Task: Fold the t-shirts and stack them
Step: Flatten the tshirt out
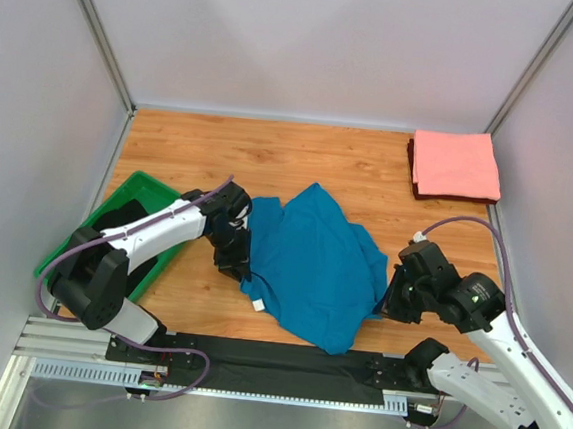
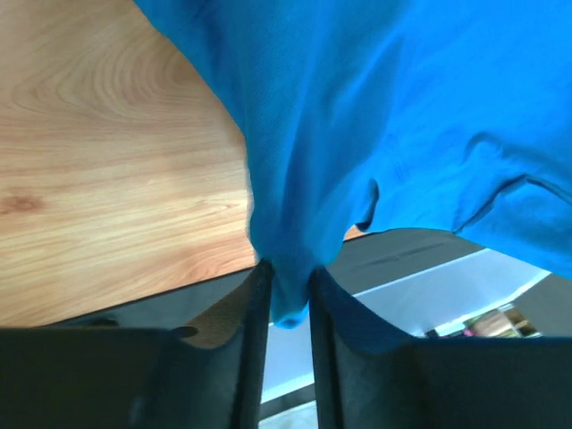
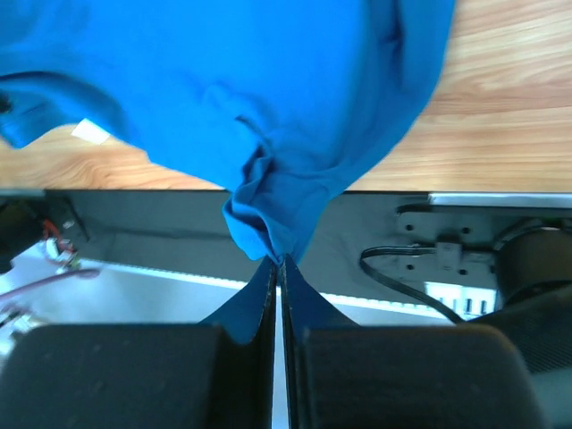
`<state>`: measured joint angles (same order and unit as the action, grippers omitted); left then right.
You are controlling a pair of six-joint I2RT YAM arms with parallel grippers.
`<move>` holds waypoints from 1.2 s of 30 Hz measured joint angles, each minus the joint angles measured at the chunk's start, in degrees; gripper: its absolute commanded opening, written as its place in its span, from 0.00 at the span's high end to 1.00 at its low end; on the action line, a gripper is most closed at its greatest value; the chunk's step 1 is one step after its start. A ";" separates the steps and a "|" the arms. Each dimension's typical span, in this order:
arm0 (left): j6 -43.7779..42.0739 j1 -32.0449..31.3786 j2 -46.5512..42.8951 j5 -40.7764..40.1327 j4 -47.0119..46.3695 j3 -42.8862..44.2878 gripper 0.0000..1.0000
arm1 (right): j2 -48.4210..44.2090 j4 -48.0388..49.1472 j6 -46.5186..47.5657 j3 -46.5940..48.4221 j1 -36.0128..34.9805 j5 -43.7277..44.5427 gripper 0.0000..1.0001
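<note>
The teal-blue t-shirt (image 1: 312, 267) lies crumpled and unfolded on the wooden table, its white label (image 1: 259, 304) at the near left edge. My left gripper (image 1: 234, 260) is at the shirt's left edge. In the left wrist view its jaws (image 2: 289, 273) stand slightly apart, open, with a fold of teal cloth (image 2: 375, 107) still between them. My right gripper (image 1: 392, 294) is at the shirt's right edge. In the right wrist view it (image 3: 279, 261) is shut on a bunched corner of the teal cloth (image 3: 268, 107). The salmon-pink t-shirt (image 1: 456, 164) lies folded at the back right corner.
A green bin (image 1: 131, 216) stands at the table's left edge under my left arm. A black strip and metal rail (image 1: 283, 370) run along the near edge. Grey walls close in the table on three sides.
</note>
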<state>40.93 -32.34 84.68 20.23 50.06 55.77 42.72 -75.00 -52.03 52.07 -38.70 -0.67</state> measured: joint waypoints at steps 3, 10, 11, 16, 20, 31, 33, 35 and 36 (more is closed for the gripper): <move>-0.37 0.02 -0.04 -2.75 1.38 0.98 0.53 | 0.22 2.12 -0.44 -0.83 0.00 -3.08 1.00; -0.85 0.02 -3.17 -6.82 4.11 5.90 0.51 | -0.81 3.72 -1.42 -2.60 0.00 -5.38 1.00; -0.85 0.02 -3.96 -6.40 3.91 6.14 0.51 | -1.22 3.76 -1.75 -2.97 0.00 -5.53 1.00; -0.04 -3.58 -9.53 -2.82 0.68 5.68 0.47 | -1.29 5.33 -2.56 -3.50 0.00 -6.67 1.00; 3.30 -8.48 -14.64 0.46 -5.20 4.63 0.45 | 2.60 8.33 -2.25 -2.23 0.00 -6.93 1.00; 5.92 -8.46 6.21 -3.21 -6.56 -2.23 0.56 | 6.78 11.45 1.29 -2.40 0.00 -5.51 1.00; 5.07 -8.46 13.31 -3.65 -5.22 1.64 0.56 | 4.74 10.93 1.33 -3.10 0.00 -5.16 1.00; 3.50 -8.46 20.48 -4.98 -3.17 8.39 0.56 | 3.10 10.51 1.49 -3.50 0.00 -4.48 1.00; 2.80 -8.46 23.85 -5.03 -1.64 12.74 0.56 | 2.75 10.38 1.60 -3.52 0.00 -4.11 1.00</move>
<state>43.72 -40.80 108.53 15.20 48.42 68.51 45.47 -64.62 -50.43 48.56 -38.70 -4.78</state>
